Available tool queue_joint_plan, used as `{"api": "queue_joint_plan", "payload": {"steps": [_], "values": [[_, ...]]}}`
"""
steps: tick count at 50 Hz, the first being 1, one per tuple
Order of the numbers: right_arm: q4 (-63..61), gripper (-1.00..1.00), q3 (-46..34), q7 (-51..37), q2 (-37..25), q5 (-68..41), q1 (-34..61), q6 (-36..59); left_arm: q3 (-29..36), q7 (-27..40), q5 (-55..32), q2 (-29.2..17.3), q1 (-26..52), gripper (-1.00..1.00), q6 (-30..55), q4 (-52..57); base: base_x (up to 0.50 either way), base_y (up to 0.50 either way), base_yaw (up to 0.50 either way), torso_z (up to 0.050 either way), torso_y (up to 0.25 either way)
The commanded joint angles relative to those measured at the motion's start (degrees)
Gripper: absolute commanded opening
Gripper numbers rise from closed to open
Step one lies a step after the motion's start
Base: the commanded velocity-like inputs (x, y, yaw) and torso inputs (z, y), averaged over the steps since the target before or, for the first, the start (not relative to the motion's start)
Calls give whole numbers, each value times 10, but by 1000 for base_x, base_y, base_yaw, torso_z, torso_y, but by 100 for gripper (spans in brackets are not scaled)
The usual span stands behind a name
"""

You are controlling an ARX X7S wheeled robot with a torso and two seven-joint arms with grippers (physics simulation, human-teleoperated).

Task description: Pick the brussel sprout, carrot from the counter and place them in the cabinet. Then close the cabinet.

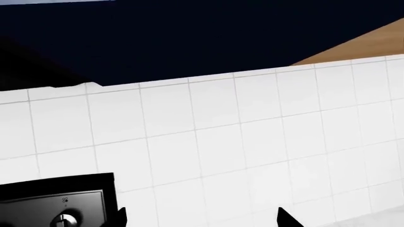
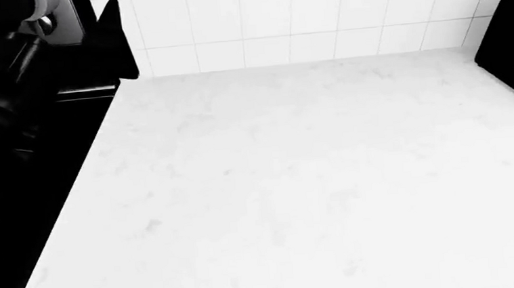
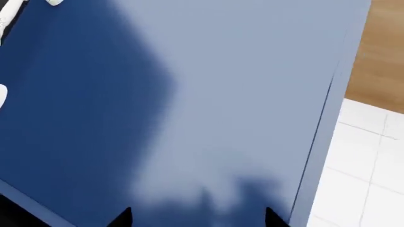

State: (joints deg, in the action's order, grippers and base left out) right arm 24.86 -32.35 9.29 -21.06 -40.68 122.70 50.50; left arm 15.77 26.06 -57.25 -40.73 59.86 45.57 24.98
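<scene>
counter fills most of the head view, white stone with faint grey veining; no sprout or carrot shows on it in any view. white tiled wall runs along counter's far edge. black stove butts against counter's left side, its knob panel up by the wall. blue cabinet door fills the right wrist view, tile beside it. left gripper faces the tile above the counter, tips spread, nothing between. right gripper is close to the blue door, tips apart, nothing held.
</scene>
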Motion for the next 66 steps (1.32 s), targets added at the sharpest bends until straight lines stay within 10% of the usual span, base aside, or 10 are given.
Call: {"api": "queue_joint_plan", "payload": {"steps": [1,28,47,66], "values": [[-115,100,47,-55,-78,-31,-41,64,-7,8,-3,-2,9,100,0,8,0,0,0,0,0],[-327,100,163,-174,-201,-130,-170,148,-49,35,-12,-32,7,100,-6,18,0,0,0,0,0],[-417,100,413,-438,-253,-159,-335,167,-158,106,57,-72,-74,100,-106,126,0,0,0,0,0],[-458,100,520,-511,-273,-226,-326,214,-202,136,113,-76,-108,100,-149,145,0,0,0,0,0]]}}
